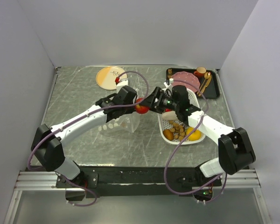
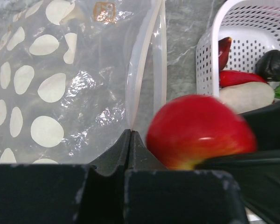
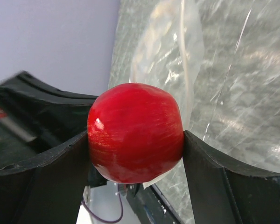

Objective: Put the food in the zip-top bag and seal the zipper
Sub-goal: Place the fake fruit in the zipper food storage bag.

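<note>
The clear dotted zip-top bag (image 1: 117, 122) stands left of centre; it also shows in the left wrist view (image 2: 60, 88). My left gripper (image 1: 132, 103) is shut on the bag's mouth edge, pinching the white zipper strip (image 2: 141, 65) between its tips (image 2: 130, 134). My right gripper (image 1: 147, 105) is shut on a red apple (image 1: 141, 108), held at the bag's mouth beside the left jaws. The apple fills the right wrist view (image 3: 135, 133) and shows in the left wrist view (image 2: 200, 133). Brown nuts (image 1: 178, 129), a yellow fruit (image 1: 194, 135), a brown oval (image 1: 168, 134) and a white vegetable (image 2: 245, 95) lie in the basket.
The white perforated basket (image 1: 199, 122) sits right of the bag, under my right arm. A black tray (image 1: 216, 89) with a pink plate (image 1: 185, 77) and utensils is at the back right. A tan plate (image 1: 109, 77) lies at the back left.
</note>
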Controlling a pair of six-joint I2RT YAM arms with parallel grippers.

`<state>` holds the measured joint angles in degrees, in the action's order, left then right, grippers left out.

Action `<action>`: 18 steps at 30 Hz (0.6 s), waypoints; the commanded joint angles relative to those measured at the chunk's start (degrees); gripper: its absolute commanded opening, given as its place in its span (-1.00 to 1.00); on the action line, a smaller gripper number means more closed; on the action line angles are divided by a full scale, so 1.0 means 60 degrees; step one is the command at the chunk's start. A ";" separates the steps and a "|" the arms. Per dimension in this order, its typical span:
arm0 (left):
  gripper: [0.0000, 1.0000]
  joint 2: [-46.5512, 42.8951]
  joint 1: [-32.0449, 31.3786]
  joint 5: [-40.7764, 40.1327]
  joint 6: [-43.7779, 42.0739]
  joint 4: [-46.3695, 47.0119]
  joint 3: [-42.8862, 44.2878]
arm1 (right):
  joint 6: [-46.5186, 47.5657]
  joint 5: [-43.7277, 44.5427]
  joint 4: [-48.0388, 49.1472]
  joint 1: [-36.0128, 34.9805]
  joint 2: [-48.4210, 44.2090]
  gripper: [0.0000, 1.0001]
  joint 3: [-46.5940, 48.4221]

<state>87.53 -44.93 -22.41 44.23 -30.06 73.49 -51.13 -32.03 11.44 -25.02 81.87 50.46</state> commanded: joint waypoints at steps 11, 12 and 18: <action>-0.99 -0.0904 -0.0027 0.0293 0.0026 0.0660 -0.0149 | 0.0419 0.0152 -0.0205 -0.0620 0.0916 -1.00 0.0700; -0.99 -0.1037 -0.0027 0.0351 0.0012 0.0791 -0.0338 | 0.0538 0.0197 -0.0541 -0.0635 0.0960 -1.00 0.0789; -0.99 -0.1345 -0.0027 0.0630 -0.0194 0.0923 -0.0457 | 0.0627 0.0138 -0.0676 -0.0767 0.1326 -1.00 0.1141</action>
<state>82.02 -44.82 -20.60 44.12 -27.62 70.50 -49.06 -31.48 7.75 -28.69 88.55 53.47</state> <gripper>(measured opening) 0.013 0.785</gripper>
